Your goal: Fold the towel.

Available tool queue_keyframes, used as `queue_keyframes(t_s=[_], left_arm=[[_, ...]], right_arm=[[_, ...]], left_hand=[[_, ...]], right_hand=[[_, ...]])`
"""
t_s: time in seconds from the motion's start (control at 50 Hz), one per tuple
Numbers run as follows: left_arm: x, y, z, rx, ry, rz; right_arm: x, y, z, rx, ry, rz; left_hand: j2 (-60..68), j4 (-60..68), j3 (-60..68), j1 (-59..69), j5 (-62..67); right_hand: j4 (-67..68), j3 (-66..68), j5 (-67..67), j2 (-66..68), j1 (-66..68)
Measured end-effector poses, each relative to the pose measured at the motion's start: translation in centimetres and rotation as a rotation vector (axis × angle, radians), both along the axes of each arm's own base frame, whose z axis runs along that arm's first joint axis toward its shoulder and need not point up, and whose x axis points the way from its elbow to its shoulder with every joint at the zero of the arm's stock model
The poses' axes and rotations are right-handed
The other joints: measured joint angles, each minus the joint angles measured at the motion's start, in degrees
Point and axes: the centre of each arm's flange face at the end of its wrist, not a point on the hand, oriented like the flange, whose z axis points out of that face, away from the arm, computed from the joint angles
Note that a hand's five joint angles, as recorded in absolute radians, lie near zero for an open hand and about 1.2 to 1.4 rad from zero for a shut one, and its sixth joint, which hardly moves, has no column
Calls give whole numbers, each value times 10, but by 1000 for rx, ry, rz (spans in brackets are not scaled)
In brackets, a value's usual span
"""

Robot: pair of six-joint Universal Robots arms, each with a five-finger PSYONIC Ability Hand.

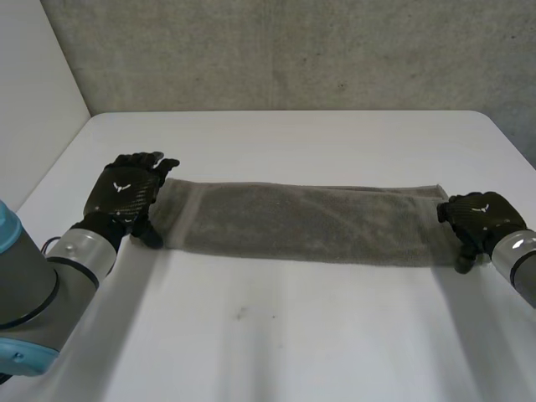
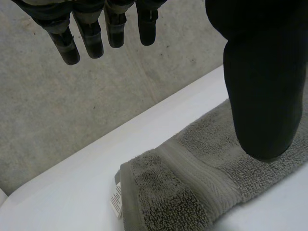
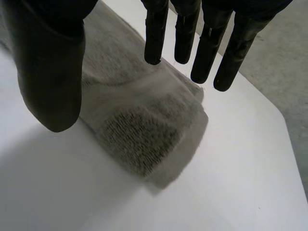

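A grey towel (image 1: 301, 222) lies folded into a long narrow strip across the white table (image 1: 276, 335). My left hand (image 1: 126, 193) hovers over the strip's left end, open. Its wrist view has straight fingers (image 2: 86, 36) and the thumb (image 2: 262, 96) apart above the towel end (image 2: 183, 187), which bears a small white label (image 2: 116, 198); nothing is held. At the strip's right end is my right hand (image 1: 479, 216), open too. There the fingers (image 3: 207, 43) and thumb (image 3: 50, 77) spread above the towel end (image 3: 144, 130) without holding it.
A grey concrete wall (image 1: 285, 50) rises behind the table's far edge. A white panel (image 1: 33, 92) stands at the left. Bare table stretches in front of the towel and behind it.
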Motion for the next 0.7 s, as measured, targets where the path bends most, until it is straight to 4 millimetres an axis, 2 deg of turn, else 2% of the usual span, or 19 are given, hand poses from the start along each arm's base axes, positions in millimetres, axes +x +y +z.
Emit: queue_keyframes(t_s=[0.1, 0.16, 0.24, 0.28, 0.38, 0.44, 0.54, 0.6, 0.66, 0.68, 0.7], left_arm=[[0, -1, -1, 12, 27, 2], [0, -1, -1, 27, 54, 5], [0, -1, 0, 47, 92, 11], [1, -1, 0, 53, 104, 14], [2, -2, 0, 60, 121, 21], [3, -3, 1, 58, 124, 25], [4, -3, 3, 52, 124, 28], [4, -3, 4, 48, 125, 27], [4, -3, 5, 45, 125, 27], [4, -3, 5, 44, 125, 27], [4, -3, 5, 44, 125, 26]], right_arm=[[-7, -8, -19, -4, 27, -13], [-10, -13, -29, 10, 49, -14], [-18, -21, -35, 18, 77, -30], [-23, -26, -35, 12, 88, -45], [-52, -46, -16, -56, 141, -126], [-76, -60, 5, -122, 222, -172], [-95, -76, 34, -194, 383, -180], [-86, -82, 49, -238, 442, -148], [-35, -81, 70, -326, 444, -37], [-24, -79, 73, -341, 438, -13], [-1, -74, 78, -370, 420, 39]], left_hand=[[0, 0, 0, 0, 0], [0, 0, 0, 0, 0], [0, 0, 0, 0, 0], [0, 0, 0, 0, 0], [0, 0, 0, 0, 0], [0, 0, 0, 0, 0], [0, 0, 0, 0, 0], [0, 0, 0, 0, 0], [0, 0, 0, 0, 0], [0, 0, 0, 0, 0], [0, 0, 0, 0, 0]], right_hand=[[45, 47, 46, 49, 48], [162, 165, 161, 173, 166], [484, 488, 477, 501, 484], [513, 516, 504, 514, 505], [515, 517, 504, 514, 506], [515, 517, 504, 514, 506], [515, 517, 505, 514, 508], [515, 517, 505, 514, 510], [515, 517, 505, 514, 511], [515, 517, 505, 514, 511], [515, 517, 505, 514, 511]])
